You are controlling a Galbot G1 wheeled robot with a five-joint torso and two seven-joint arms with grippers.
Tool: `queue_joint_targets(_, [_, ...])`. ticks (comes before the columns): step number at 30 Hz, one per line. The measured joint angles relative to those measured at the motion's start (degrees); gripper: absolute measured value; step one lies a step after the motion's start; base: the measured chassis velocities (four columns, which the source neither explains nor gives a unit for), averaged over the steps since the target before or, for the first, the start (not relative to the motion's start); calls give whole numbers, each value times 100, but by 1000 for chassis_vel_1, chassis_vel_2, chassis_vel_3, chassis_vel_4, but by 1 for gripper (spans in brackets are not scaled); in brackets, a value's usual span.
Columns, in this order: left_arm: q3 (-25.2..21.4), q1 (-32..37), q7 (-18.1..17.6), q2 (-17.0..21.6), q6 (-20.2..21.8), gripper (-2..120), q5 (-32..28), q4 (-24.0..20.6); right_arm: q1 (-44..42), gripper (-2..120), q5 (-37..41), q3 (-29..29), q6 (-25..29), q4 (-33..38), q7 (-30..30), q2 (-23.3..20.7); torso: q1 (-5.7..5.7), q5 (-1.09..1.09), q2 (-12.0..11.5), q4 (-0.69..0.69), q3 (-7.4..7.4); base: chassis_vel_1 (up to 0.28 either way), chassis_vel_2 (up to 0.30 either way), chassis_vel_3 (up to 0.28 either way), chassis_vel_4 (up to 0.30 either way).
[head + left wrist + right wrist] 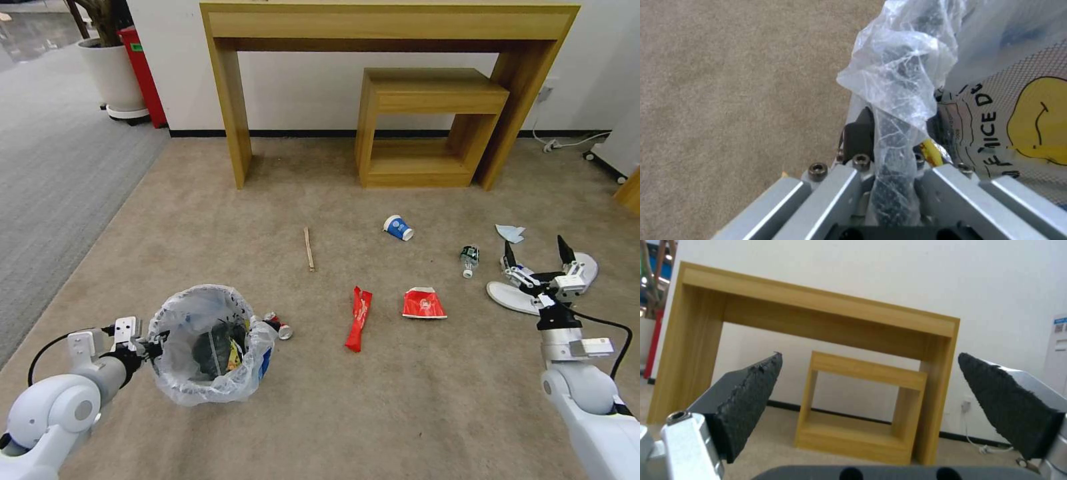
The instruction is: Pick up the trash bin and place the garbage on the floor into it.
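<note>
The left gripper (155,343) has its jaws closed on the plastic-lined rim of the trash bin (207,343), seen in the left wrist view as crinkled clear bag pinched between the black pads. The trash bin sits over the front-left part of the floor (413,400), the beige carpet; whether it touches the carpet cannot be told. Inside its clear liner lie dark crumpled items and a yellow wrapper (233,357). A crushed can (280,327) lies just beside the bin. Further toward the right edge of the carpet lie a wooden stick (309,249), a long red wrapper (359,319), a second red wrapper (424,303), a blue-white paper cup (398,227), a small bottle (469,259), a light-blue mask (510,233) and white slippers (517,298). The right gripper (537,257) hovers above the slippers, jaws spread wide and holding nothing.
</note>
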Motion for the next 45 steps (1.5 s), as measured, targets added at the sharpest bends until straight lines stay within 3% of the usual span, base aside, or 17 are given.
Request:
queue_joint_targets(30, [-208,354,90,-21,-19,0,105,-188,-353,100,-358,102,282,-277,-191,415,0,1,0,0,1,0,0,0,0])
queue_joint_targets(45, [-177,342,111,-76,-34,0,162,-158,-278,100,-401,76,389,-403,-260,459,0,1,0,1,0,128,132,-133,-132])
